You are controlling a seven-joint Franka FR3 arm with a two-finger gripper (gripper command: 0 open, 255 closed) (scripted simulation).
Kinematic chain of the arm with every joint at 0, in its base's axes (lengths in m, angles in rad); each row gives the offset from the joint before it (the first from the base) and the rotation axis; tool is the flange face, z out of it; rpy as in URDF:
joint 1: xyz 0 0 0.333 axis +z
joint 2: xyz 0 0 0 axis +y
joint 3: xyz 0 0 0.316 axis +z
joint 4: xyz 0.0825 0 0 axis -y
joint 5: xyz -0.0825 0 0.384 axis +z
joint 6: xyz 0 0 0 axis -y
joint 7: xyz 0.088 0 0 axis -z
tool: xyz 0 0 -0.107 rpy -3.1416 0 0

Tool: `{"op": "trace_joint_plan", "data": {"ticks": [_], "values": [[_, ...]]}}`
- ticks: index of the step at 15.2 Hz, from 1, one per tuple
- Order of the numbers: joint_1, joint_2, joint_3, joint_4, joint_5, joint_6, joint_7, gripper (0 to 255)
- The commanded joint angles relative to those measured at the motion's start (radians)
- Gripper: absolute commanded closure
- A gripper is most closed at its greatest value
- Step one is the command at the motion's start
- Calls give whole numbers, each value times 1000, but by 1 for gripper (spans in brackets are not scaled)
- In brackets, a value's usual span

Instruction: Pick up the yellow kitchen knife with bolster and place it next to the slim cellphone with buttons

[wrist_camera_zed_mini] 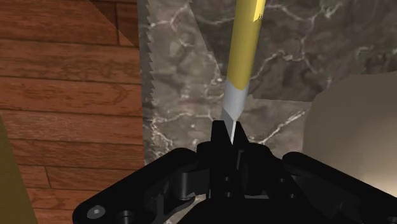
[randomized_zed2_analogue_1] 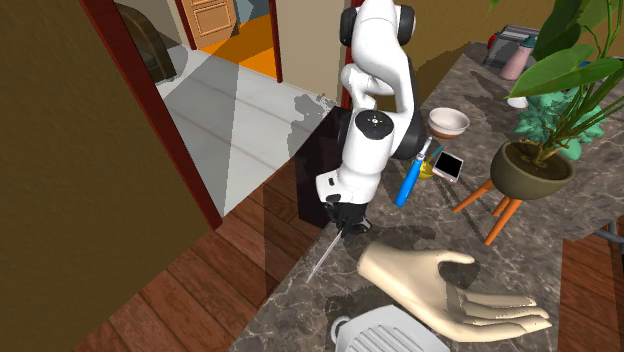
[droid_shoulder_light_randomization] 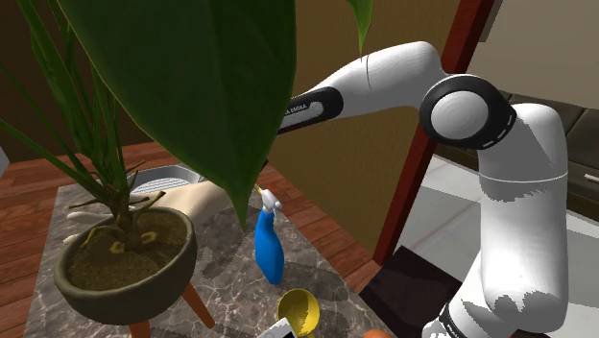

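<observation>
My black gripper (wrist_camera_zed_mini: 227,135) is shut on the knife (wrist_camera_zed_mini: 242,51), clasping it at the silver part just below its yellow handle, which runs away from the fingers. In the second exterior view the gripper (randomized_zed2_analogue_1: 345,216) hangs over the marble table's (randomized_zed2_analogue_1: 400,235) edge by the wood floor. There the knife (randomized_zed2_analogue_1: 326,255) slants down from it as a thin grey line toward the table. A slim white cellphone (randomized_zed2_analogue_1: 450,165) with a dark screen lies further along the table, beside a blue spray bottle (randomized_zed2_analogue_1: 409,180).
A pale mannequin hand (randomized_zed2_analogue_1: 445,285) lies close to the gripper. A ribbed white object (randomized_zed2_analogue_1: 385,335) sits at the table's near end. A potted plant (randomized_zed2_analogue_1: 530,170) on orange legs and a bowl (randomized_zed2_analogue_1: 448,122) stand beyond the phone. A yellow cup (droid_shoulder_light_randomization: 299,309) stands by the spray bottle (droid_shoulder_light_randomization: 270,250).
</observation>
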Motion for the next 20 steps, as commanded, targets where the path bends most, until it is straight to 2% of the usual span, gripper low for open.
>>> {"op": "trace_joint_plan", "data": {"ticks": [1,10,20], "values": [[1,-9,2,15,3,-25,-2,255],[1,-35,6,93,13,-127,-14,255],[85,-278,72,-246,32,-41,152,255]]}}
